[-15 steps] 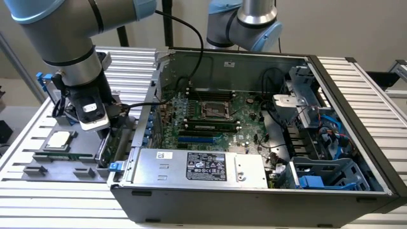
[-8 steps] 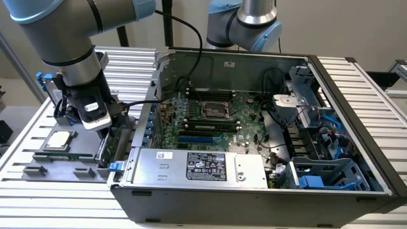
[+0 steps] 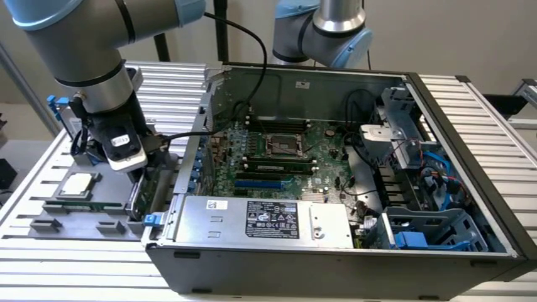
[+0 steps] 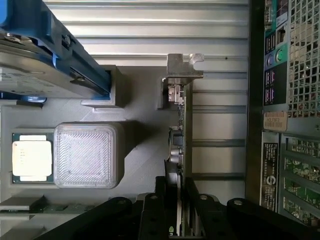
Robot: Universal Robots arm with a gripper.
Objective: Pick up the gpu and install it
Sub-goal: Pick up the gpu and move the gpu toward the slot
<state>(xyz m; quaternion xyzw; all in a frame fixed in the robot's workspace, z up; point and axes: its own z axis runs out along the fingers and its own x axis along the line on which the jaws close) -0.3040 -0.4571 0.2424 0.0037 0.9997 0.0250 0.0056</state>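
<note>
Silver-bracketed gpu (image 4: 184, 120) sits edge-on, gripped by the hand (image 4: 178, 192).

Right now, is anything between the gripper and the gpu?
Nothing visible. The gripper sits right at the gpu, which stands on edge in the grey tray. Toward the motherboard, a side wall of the computer case rises beside the tray.

gpu (image 4: 182, 125): green circuit board; its end bracket was bare silver metal.
fingers (image 4: 151, 216): looked black and matt.
table (image 3: 487, 119): ribbed silvery metal slats, dull sheen.
computer case (image 3: 336, 261): dark grey metal, looked matt.
CPU (image 4: 32, 158): smooth silver metal lid.
hard drive rails (image 4: 75, 65): blue plastic, slightly glossy.
</note>
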